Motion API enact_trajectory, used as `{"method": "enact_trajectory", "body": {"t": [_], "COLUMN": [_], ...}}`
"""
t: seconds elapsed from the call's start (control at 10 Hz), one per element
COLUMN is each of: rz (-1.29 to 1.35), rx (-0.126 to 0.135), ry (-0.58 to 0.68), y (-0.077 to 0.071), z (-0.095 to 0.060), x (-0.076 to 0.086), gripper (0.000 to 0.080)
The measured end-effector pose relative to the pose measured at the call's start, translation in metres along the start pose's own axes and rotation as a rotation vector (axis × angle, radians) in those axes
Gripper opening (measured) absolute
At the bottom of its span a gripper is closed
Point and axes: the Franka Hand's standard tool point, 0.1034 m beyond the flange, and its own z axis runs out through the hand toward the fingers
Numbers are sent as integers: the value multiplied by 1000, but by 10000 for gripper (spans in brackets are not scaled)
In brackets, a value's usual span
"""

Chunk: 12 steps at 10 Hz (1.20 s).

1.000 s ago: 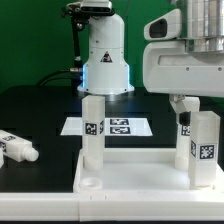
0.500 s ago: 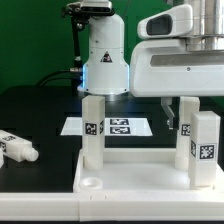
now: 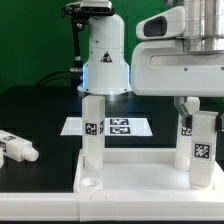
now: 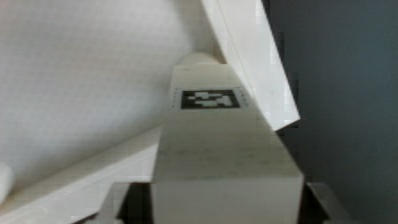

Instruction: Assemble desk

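The desk panel (image 3: pixel 140 172) lies flat at the front, white and rimmed, with an open round socket at its near corner on the exterior view's left. Three white tagged legs stand upright on it, one leg (image 3: pixel 94 130) on the exterior view's left and the right leg (image 3: pixel 205 150) on the exterior view's right, with another just behind it. My gripper (image 3: pixel 192 115) comes down from above, shut on the top of the right leg. In the wrist view that leg (image 4: pixel 222 140) fills the space between my gripper's (image 4: pixel 222 205) dark fingers, with the panel (image 4: pixel 89 80) below it.
A loose white leg (image 3: pixel 18 149) lies on the black table at the exterior view's left. The marker board (image 3: pixel 120 127) lies flat behind the panel. Behind it stands the white robot base (image 3: pixel 105 60). My large white wrist housing (image 3: pixel 180 65) hangs over the right side.
The fingers stood wide apart around the right leg's top; now they have closed in against it. The leg itself has barely shifted.
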Motion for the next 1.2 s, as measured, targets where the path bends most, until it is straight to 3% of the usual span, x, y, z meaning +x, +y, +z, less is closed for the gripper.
{"method": "enact_trajectory", "body": {"t": [0.3, 0.6, 0.7, 0.9, 1.0, 1.1, 1.2], "rz": [506, 1083, 1146, 1137, 1004, 798, 600], "rx": [-22, 2, 10, 10, 4, 7, 42], "ry": [-6, -49, -53, -53, -40, -21, 14], "y": [3, 1, 2, 2, 2, -2, -5], "z": [0, -1, 1, 1, 2, 4, 9], "x": [-3, -3, -4, -4, -5, -7, -11], "gripper": [284, 284, 284, 284, 440, 440, 580]}}
